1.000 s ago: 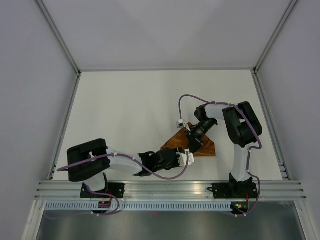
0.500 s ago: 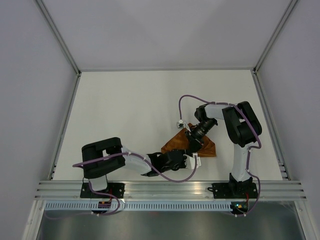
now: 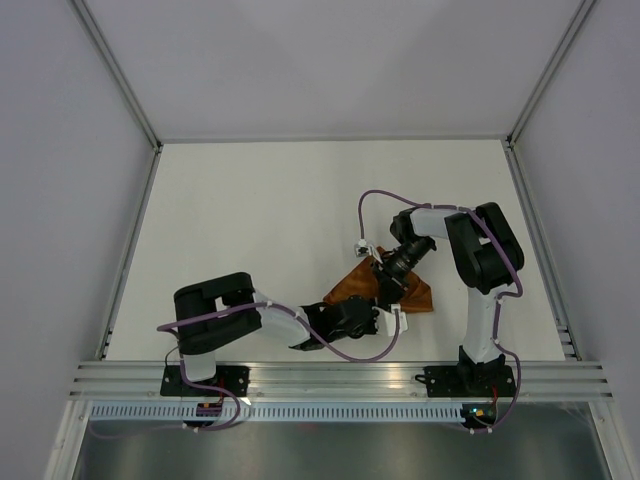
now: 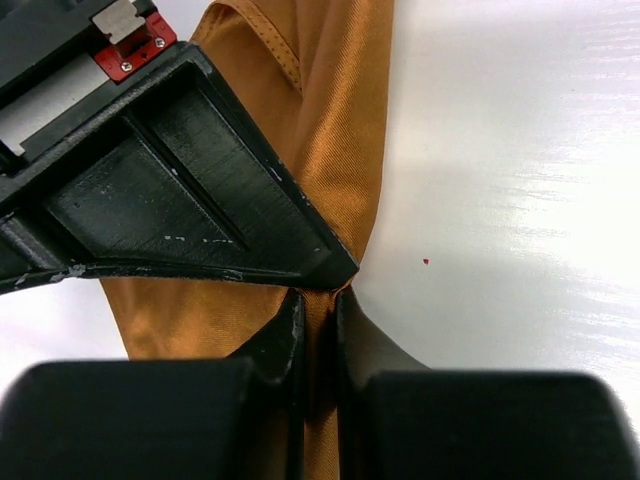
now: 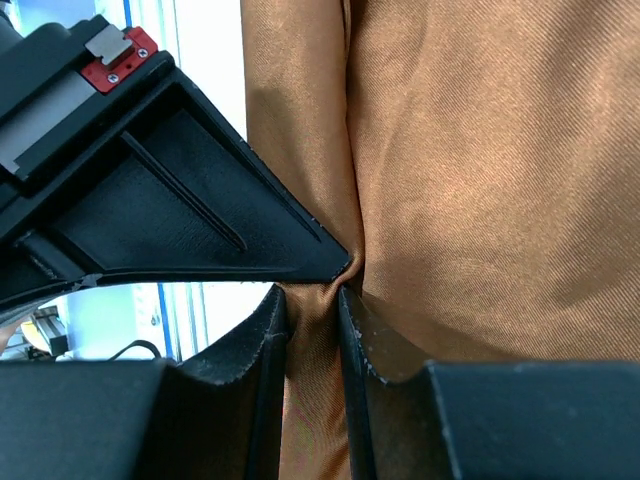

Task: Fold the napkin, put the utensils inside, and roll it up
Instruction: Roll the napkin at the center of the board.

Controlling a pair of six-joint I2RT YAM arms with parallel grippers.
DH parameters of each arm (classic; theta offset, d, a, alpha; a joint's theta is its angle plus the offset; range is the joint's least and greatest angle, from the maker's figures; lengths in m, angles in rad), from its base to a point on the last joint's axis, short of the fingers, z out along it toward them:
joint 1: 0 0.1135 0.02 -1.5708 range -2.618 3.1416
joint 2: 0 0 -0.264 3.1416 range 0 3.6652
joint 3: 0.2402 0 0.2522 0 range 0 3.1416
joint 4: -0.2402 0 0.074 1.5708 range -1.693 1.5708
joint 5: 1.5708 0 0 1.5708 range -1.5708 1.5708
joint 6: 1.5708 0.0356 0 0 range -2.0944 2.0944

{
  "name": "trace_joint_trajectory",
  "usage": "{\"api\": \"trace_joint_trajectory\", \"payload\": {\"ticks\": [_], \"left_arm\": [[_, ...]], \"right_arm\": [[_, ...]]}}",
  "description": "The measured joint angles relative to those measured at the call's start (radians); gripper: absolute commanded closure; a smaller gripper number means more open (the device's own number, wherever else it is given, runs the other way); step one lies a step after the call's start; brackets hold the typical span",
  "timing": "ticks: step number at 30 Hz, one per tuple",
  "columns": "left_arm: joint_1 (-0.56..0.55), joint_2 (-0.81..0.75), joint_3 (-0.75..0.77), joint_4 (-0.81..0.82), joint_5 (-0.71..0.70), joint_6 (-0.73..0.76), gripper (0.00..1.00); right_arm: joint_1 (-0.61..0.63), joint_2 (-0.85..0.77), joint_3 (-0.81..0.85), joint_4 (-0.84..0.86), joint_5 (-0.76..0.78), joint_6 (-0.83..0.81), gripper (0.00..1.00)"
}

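Left gripper [image 4: 318,310] is closed tight on a raised ridge of the napkin [image 4: 345,150] at its near edge; right gripper [image 5: 313,300] clamps another fold just beyond. Seen from above, this cloth is a folded triangle between both arms, long side running left to right. Bare table [image 3: 260,210] opens far and left. No utensils are visible.
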Motion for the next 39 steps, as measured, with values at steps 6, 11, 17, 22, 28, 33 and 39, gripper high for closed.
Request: {"api": "trace_joint_trajectory", "payload": {"ticks": [6, 11, 17, 22, 28, 33, 39], "left_arm": [[0.028, 0.000, 0.050, -0.087, 0.076, -0.002, 0.98], [0.080, 0.003, 0.094, -0.152, 0.168, -0.019, 0.98], [0.159, 0.019, 0.164, -0.248, 0.284, -0.078, 0.98], [0.219, 0.038, 0.220, -0.319, 0.379, -0.137, 0.98], [0.293, 0.095, 0.340, -0.447, 0.516, -0.214, 0.98], [0.353, 0.159, 0.459, -0.580, 0.646, -0.278, 0.98], [0.417, 0.244, 0.588, -0.721, 0.813, -0.347, 0.98]], "right_arm": [[-0.007, -0.014, 0.000, -0.022, 0.013, 0.027, 0.46], [-0.008, -0.092, -0.011, 0.002, 0.057, 0.079, 0.26], [-0.055, -0.207, -0.011, 0.168, 0.167, 0.163, 0.25], [-0.142, -0.296, -0.011, 0.268, 0.206, 0.254, 0.26], [-0.304, -0.373, -0.011, 0.338, 0.179, 0.315, 0.28], [-0.403, -0.501, -0.093, 0.393, 0.155, 0.319, 0.29], [-0.393, -0.740, -0.300, 0.459, 0.141, 0.291, 0.30]]}}
